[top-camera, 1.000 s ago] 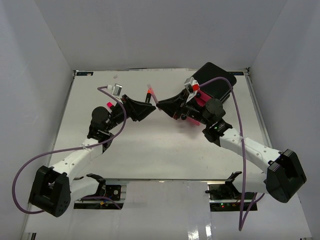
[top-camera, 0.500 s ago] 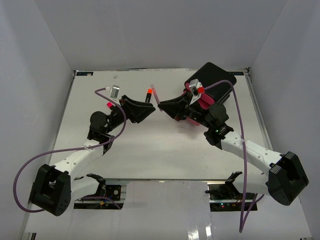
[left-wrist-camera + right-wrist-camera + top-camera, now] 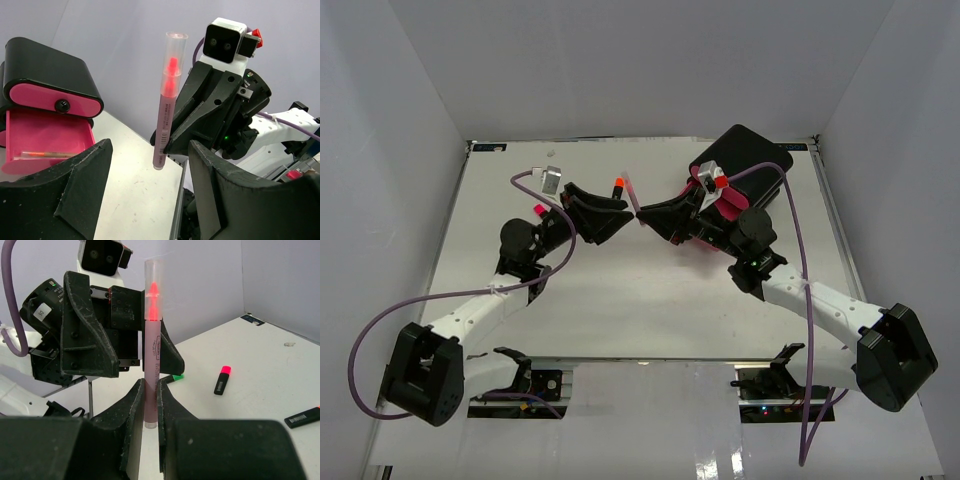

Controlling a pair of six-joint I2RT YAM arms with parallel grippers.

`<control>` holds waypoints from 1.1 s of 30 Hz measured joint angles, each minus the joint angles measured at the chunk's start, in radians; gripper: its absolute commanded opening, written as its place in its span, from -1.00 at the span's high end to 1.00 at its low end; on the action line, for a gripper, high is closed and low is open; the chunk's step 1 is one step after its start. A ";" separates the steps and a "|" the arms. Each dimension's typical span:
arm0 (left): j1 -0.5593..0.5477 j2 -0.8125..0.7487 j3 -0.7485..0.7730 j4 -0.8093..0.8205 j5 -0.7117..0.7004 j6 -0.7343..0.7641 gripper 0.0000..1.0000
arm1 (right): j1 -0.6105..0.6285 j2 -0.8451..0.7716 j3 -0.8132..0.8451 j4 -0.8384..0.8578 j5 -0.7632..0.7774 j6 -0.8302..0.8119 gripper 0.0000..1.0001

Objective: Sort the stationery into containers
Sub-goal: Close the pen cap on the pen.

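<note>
A thin pink pen (image 3: 151,347) with a clear cap stands upright, and my right gripper (image 3: 151,386) is shut on its lower end. In the left wrist view the same pen (image 3: 165,115) rises just beyond my left gripper (image 3: 150,147), whose fingers stand open on either side, not touching it. From above, the two grippers (image 3: 620,212) (image 3: 642,212) meet tip to tip over the middle of the table, the pen (image 3: 631,188) between them. The containers (image 3: 47,75) are a black box with pink drawers. Its lower drawer (image 3: 75,137) is pulled out, with an orange pen (image 3: 47,154) inside.
Loose highlighters lie on the white table (image 3: 620,290): an orange-capped one (image 3: 618,187) behind the grippers, a pink-capped one (image 3: 538,211) by the left arm and a green-capped one (image 3: 175,377). The drawer box (image 3: 745,160) stands at the back right.
My left gripper's jaws have widened just short of the pen. The right gripper has kept its hold on the pen and shifted slightly.
</note>
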 measured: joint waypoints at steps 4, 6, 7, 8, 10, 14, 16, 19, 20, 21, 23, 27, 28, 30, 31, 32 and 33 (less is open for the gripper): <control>-0.006 0.033 0.020 0.016 0.000 0.006 -0.39 | 0.000 0.000 0.000 0.003 -0.007 0.006 0.85; -0.010 0.055 0.030 0.032 0.001 0.002 -0.32 | 0.000 0.000 0.000 0.005 -0.011 0.010 0.85; -0.013 0.066 0.034 0.040 0.001 0.000 -0.30 | 0.000 0.000 0.000 0.006 -0.012 0.013 0.85; -0.016 0.077 0.039 0.051 0.003 -0.002 -0.26 | 0.000 0.000 -0.001 0.006 -0.013 0.014 0.85; -0.025 0.094 0.050 0.064 0.004 -0.005 -0.22 | 0.000 0.002 -0.002 0.007 -0.015 0.020 0.85; -0.045 0.120 0.062 0.100 0.008 -0.006 -0.17 | 0.000 0.006 -0.014 0.016 -0.023 0.025 0.85; -0.049 0.127 0.062 0.112 0.007 -0.008 -0.11 | 0.000 0.008 -0.019 0.018 -0.025 0.026 0.85; -0.053 0.135 0.063 0.130 0.008 -0.011 0.03 | 0.000 0.010 -0.021 0.025 -0.027 0.032 0.85; -0.053 0.137 0.063 0.134 0.010 -0.014 0.06 | 0.000 0.010 -0.023 0.032 -0.028 0.036 0.84; -0.053 0.137 0.063 0.138 0.011 -0.015 0.10 | 0.000 0.010 -0.026 0.037 -0.029 0.040 0.85; -0.053 0.139 0.063 0.148 0.016 -0.019 0.13 | 0.000 0.011 -0.031 0.045 -0.030 0.048 0.85; -0.059 0.150 0.063 0.180 0.031 -0.031 0.23 | 0.000 0.018 -0.032 0.063 -0.034 0.059 0.85; -0.060 0.153 0.063 0.186 0.034 -0.034 0.27 | 0.000 0.021 -0.032 0.067 -0.034 0.062 0.85; -0.061 0.156 0.063 0.198 0.039 -0.043 0.36 | 0.000 0.027 -0.032 0.072 -0.038 0.069 0.85; -0.062 0.158 0.063 0.204 0.040 -0.045 0.39 | 0.000 0.031 -0.032 0.080 -0.042 0.074 0.85; -0.061 0.159 0.063 0.208 0.041 -0.048 0.52 | 0.000 0.032 -0.032 0.085 -0.045 0.076 0.85; -0.061 0.161 0.063 0.213 0.042 -0.051 0.59 | 0.000 0.032 -0.032 0.089 -0.048 0.078 0.85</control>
